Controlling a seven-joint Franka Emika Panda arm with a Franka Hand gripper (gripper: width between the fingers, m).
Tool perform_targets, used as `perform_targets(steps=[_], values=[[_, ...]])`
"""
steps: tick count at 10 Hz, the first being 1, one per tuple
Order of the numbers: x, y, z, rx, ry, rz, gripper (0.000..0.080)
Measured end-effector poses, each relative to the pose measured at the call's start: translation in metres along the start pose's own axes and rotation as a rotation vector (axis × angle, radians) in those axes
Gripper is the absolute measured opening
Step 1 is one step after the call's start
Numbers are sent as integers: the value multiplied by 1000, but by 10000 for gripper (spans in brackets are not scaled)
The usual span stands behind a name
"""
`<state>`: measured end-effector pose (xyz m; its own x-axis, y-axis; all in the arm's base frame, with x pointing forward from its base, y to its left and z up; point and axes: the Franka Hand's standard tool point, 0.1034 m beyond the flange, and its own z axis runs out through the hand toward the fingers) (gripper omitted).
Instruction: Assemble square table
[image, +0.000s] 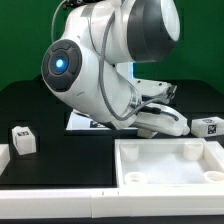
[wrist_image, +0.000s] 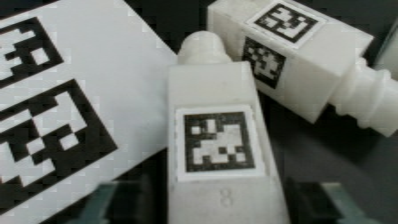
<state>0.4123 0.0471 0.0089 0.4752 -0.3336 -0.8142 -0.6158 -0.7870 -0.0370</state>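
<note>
The white square tabletop (image: 170, 176) with round corner holes lies at the front of the exterior view. In the wrist view a white table leg (wrist_image: 217, 120) with a black-and-white tag lies on the black table. My gripper (wrist_image: 219, 203) is down over it, and its blurred fingers (wrist_image: 121, 203) are on both sides of the leg's near end, closing but not yet gripping it. A second tagged leg (wrist_image: 294, 50) lies just beyond. In the exterior view the gripper (image: 153, 120) is low behind the tabletop and mostly hidden by the arm. Two more legs lie at that view's left (image: 22, 138) and right (image: 207, 126).
The marker board (wrist_image: 45, 110) lies right beside the leg between the fingers, and in the exterior view it sits under the arm (image: 82, 122). A plain white block (image: 3, 158) is at the exterior view's left edge. The robot's bulky arm fills the middle of that view.
</note>
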Motion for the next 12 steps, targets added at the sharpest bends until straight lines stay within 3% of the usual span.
perform_targets(steps=[3, 4, 6, 7, 8, 9, 12], values=[[0, 0, -1, 0, 1, -1, 284], [1, -4, -12, -10, 18, -17, 284], [-9, -20, -69, -27, 79, -110, 284], [-13, -30, -89, -20, 143, -137, 284], [-21, -38, -101, -26, 226, -162, 284], [-30, -37, -91, -31, 241, -124, 284], [-29, -45, -93, -15, 412, -144, 284]])
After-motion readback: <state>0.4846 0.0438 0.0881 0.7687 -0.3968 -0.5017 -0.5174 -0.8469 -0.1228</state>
